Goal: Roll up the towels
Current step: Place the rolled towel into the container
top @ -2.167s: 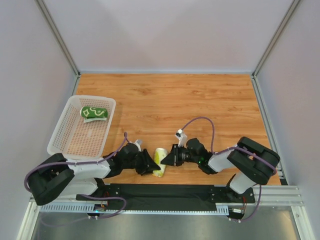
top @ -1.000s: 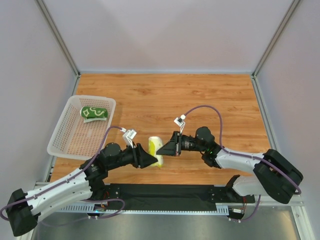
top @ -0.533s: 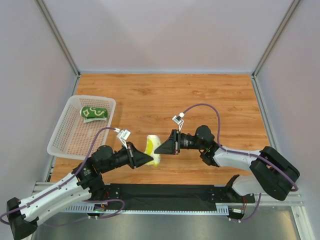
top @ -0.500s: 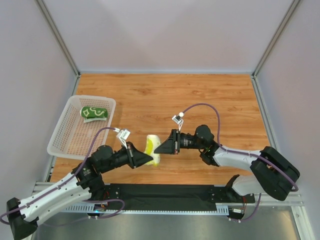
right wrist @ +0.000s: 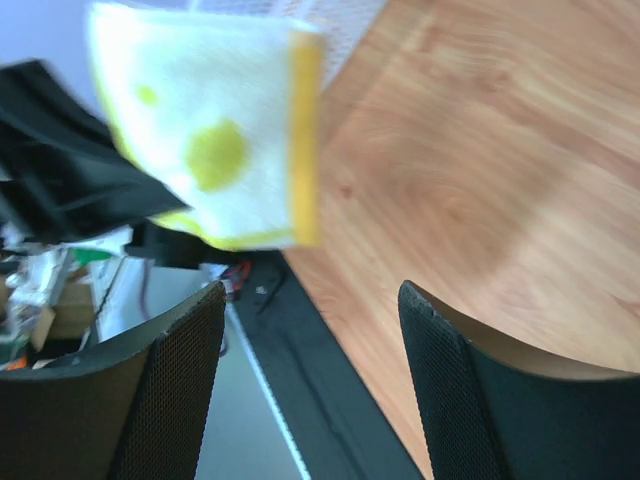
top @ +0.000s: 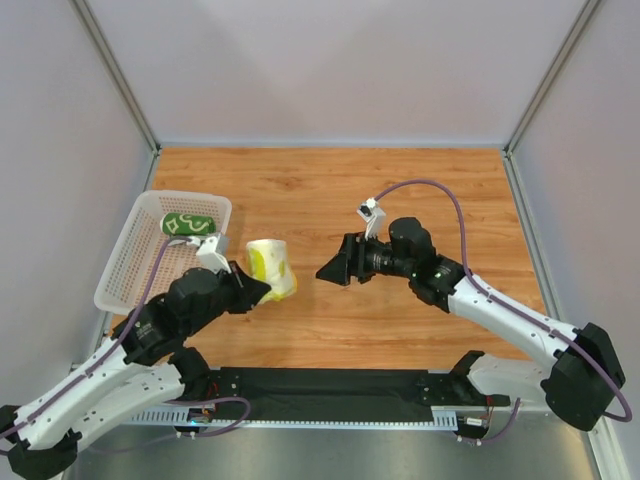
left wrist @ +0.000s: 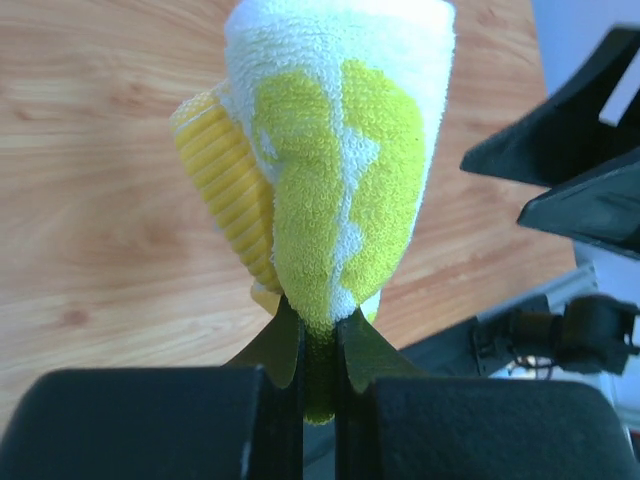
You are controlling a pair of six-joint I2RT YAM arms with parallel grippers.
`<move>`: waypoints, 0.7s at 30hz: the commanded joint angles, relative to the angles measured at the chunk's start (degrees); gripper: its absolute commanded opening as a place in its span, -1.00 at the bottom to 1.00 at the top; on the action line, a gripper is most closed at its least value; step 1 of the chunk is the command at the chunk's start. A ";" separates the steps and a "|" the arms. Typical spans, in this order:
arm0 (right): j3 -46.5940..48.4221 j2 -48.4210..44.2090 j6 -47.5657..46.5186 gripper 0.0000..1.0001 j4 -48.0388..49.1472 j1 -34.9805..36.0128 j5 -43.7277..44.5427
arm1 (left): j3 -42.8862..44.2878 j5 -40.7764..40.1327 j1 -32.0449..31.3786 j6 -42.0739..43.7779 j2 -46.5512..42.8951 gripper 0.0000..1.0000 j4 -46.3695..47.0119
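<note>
My left gripper (top: 262, 287) is shut on the rolled yellow and lime-green towel (top: 270, 267), held above the table just right of the basket. The left wrist view shows the same yellow towel (left wrist: 335, 170) pinched at its lower end between the closed left gripper (left wrist: 319, 335). My right gripper (top: 328, 271) stands open a little to the right of the towel, apart from it, with nothing between its fingers. In the right wrist view the yellow towel (right wrist: 205, 150) hangs beyond the open right gripper (right wrist: 310, 300). The dark green towel (top: 188, 225) lies rolled in the basket's far corner.
A white perforated basket (top: 150, 285) stands at the left of the wooden table (top: 400, 200). A black strip (top: 330, 385) runs along the near edge between the arm bases. Grey walls close in the table on three sides.
The right gripper has opened and let go of the yellow towel. The left arm has carried the towel up and to the left, toward the basket; the right gripper also rose.
</note>
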 commanded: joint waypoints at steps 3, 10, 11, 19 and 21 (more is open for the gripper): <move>2.60 -1.88 -6.55 0.41 -16.07 -0.69 8.15 | 12.07 -12.61 5.05 0.91 3.17 -1.00 -19.53; 1.89 -2.67 -5.50 0.40 -16.60 -0.69 7.01 | 24.48 -22.54 21.81 5.21 9.94 -1.00 -37.14; 1.89 -2.58 -5.32 0.40 -16.42 -0.69 6.49 | 25.71 -22.12 24.37 6.17 11.34 -1.00 -37.84; 1.89 -3.02 -4.80 0.38 -17.82 -0.77 3.93 | 24.14 -11.28 54.88 19.19 22.50 -1.00 -31.62; 1.72 -3.46 -5.15 0.39 -18.70 -0.69 3.85 | 23.17 -12.44 55.95 18.49 26.10 -1.00 -30.91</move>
